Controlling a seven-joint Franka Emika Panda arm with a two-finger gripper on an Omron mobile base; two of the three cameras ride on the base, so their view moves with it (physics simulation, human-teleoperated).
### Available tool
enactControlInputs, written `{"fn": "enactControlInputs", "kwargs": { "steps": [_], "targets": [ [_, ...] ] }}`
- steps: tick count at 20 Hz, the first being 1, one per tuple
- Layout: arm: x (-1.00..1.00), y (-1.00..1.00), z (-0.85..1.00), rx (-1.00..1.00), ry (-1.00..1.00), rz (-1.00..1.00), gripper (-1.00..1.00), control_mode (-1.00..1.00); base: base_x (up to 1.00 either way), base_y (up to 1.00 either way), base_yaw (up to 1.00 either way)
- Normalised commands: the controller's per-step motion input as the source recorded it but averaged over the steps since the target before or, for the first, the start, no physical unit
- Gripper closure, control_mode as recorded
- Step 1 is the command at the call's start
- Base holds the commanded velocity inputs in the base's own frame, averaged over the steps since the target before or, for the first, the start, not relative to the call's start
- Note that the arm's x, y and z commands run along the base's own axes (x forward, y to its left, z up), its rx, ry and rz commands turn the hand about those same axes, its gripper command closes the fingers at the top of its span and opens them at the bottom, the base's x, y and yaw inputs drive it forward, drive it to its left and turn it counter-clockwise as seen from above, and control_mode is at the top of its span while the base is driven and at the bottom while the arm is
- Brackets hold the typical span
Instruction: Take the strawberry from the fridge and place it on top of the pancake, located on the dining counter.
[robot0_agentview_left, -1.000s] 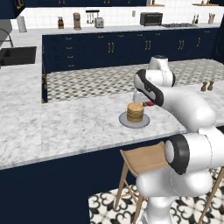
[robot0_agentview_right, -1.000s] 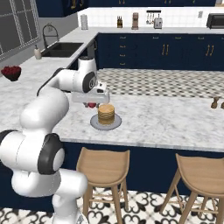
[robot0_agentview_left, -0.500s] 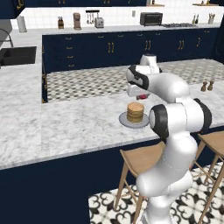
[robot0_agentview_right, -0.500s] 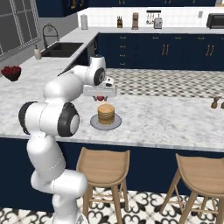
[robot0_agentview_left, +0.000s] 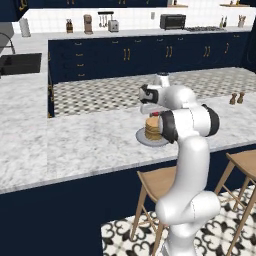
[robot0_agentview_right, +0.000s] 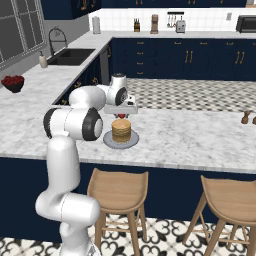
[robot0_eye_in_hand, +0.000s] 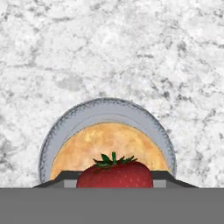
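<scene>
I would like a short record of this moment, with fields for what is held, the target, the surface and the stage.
held: strawberry between the fingers of the gripper
gripper position: above the pancake
target: pancake stack on a grey plate
surface: dining counter, marbled
stage: strawberry not yet released onto the pancake

Kitchen backdrop, rendered, even light.
Navy cabinets with gold handles under a white tiled backsplash; patterned black-and-white floor tiles. Black sink with faucet below a window. Two wooden stools. Toaster oven on the far run; small items beside it, possibly a knife block.
</scene>
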Motion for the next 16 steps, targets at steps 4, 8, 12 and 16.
{"fn": "enactControlInputs", "kwargs": {
  "steps": [4,8,12,16],
  "targets": [
    [0.12,-0.01,-0.17,0.0,0.06,0.0,1.0,-1.0,0.0,0.0,0.0],
    [-0.62,0.0,0.05,0.0,-0.05,0.0,1.0,-1.0,0.0,0.0,0.0],
    [-0.55,0.03,-0.07,0.0,-0.01,0.0,1.0,-1.0,0.0,0.0,0.0],
    [-0.09,0.04,-0.37,0.0,0.03,0.0,1.0,-1.0,0.0,0.0,0.0]
  ]
}}
